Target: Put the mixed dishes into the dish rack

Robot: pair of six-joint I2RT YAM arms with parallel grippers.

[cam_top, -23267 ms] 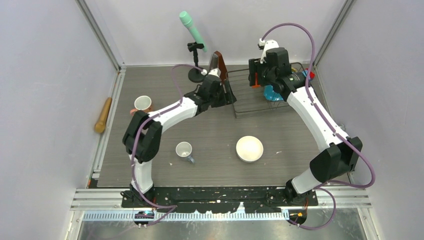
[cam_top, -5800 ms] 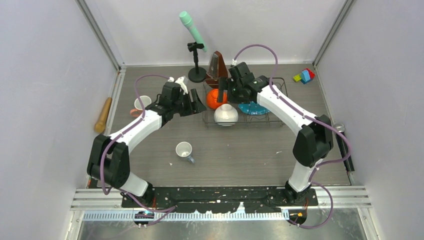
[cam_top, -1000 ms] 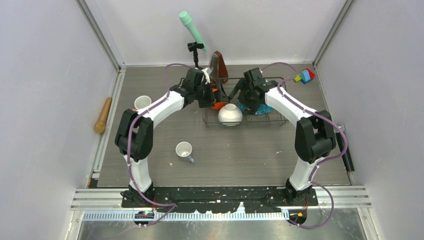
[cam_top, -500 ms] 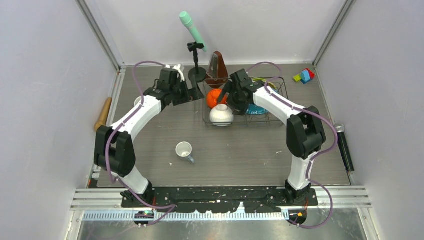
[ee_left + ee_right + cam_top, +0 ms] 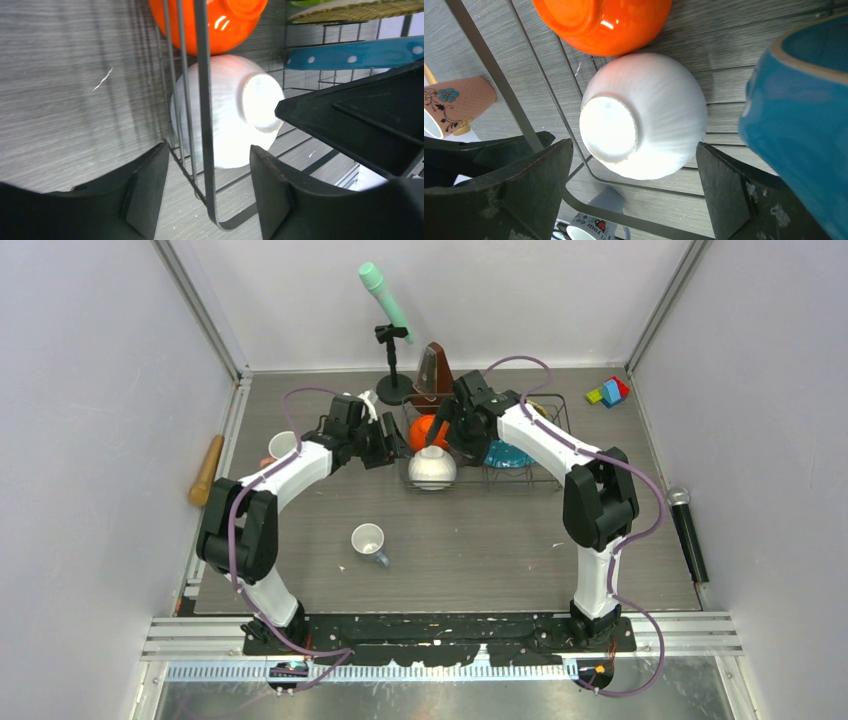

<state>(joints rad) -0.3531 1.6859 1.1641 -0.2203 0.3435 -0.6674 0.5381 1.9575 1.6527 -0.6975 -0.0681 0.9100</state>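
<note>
left gripper (image 5: 207,152) spread, straddling dish rack (image 5: 202,100) end wire (steadying it, I judge) | right gripper (image 5: 634,146) spread, empty over white bowl (image 5: 649,120), inverted in rack's near-left corner to drain | pink mug (image 5: 459,97), small white cup (image 5: 368,540) on table (image 5: 480,540), unloaded

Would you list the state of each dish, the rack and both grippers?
dish rack, partly loaded
white bowl, upside down in the rack
orange bowl, base up in the rack
blue white-dotted plate, leaning in the rack
pink mug, on the table, unloaded
small white cup, on the table, unloaded
left gripper, open, astride a rack wire
right gripper, open above the white bowl
</note>
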